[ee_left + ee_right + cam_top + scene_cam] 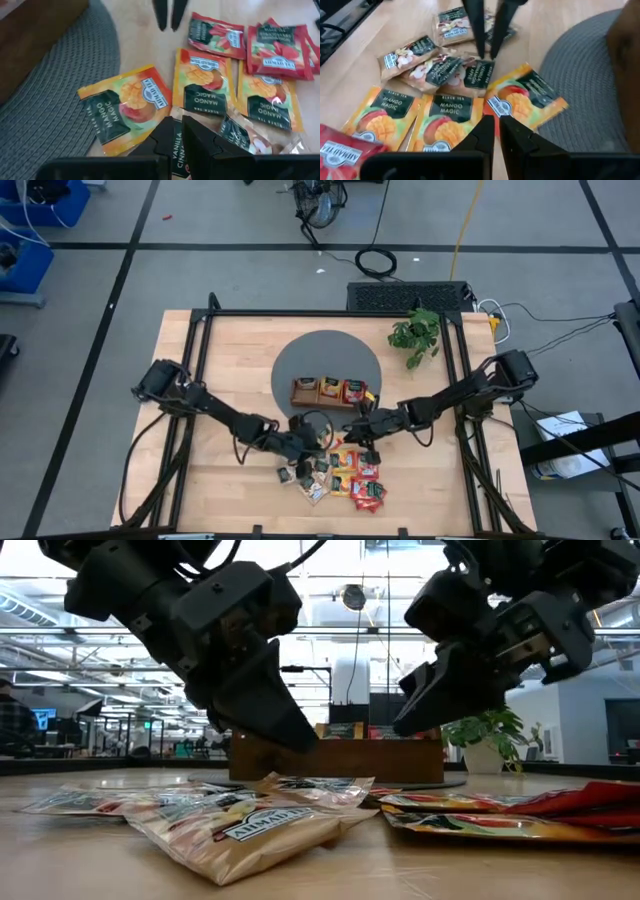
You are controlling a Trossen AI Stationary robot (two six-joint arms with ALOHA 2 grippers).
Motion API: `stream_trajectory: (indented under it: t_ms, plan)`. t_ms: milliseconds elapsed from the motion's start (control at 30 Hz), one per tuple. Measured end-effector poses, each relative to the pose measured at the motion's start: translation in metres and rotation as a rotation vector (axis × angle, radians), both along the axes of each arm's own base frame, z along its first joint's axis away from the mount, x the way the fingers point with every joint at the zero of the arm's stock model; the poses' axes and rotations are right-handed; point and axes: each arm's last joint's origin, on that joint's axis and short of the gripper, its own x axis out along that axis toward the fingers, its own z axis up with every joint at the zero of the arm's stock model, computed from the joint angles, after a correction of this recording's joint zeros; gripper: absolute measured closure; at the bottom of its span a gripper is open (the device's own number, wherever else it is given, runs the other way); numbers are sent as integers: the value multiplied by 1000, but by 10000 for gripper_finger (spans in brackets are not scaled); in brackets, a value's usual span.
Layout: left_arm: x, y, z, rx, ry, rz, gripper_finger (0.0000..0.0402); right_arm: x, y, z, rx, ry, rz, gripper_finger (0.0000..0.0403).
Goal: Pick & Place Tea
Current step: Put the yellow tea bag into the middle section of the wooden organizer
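Several tea sachets lie flat in a loose heap on the wooden table near its front edge. They are orange mango ones, red ones and beige vanilla ones. My left gripper hangs just above the heap's far-left side, over a vanilla sachet, with its fingers a narrow gap apart. My right gripper hangs just above the heap's far side, over a mango sachet, and is also narrowly open. The two grippers' tips are close together and point toward each other.
A brown three-compartment wooden tray with sachets standing in it sits on a grey round mat just beyond the grippers. A green leafy plant stands at the far right. Bare table lies to the left and right of the heap.
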Motion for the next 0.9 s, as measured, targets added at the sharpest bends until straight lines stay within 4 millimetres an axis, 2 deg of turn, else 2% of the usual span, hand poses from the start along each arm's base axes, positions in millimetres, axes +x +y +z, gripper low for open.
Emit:
stream_trajectory:
  t_ms: [267,467,700,900]
  plan:
    - [0,12,-4,-61,60,105,360,11,4,-29,-63,5,44,400]
    - [-12,21,1,-15,122,260,360,14,2,-46,-124,32,36,402]
    - [-12,20,1,-91,131,302,359,15,1,-53,-131,46,40,402]
    - [-13,19,-1,-127,166,277,347,14,6,-49,-149,11,60,402]
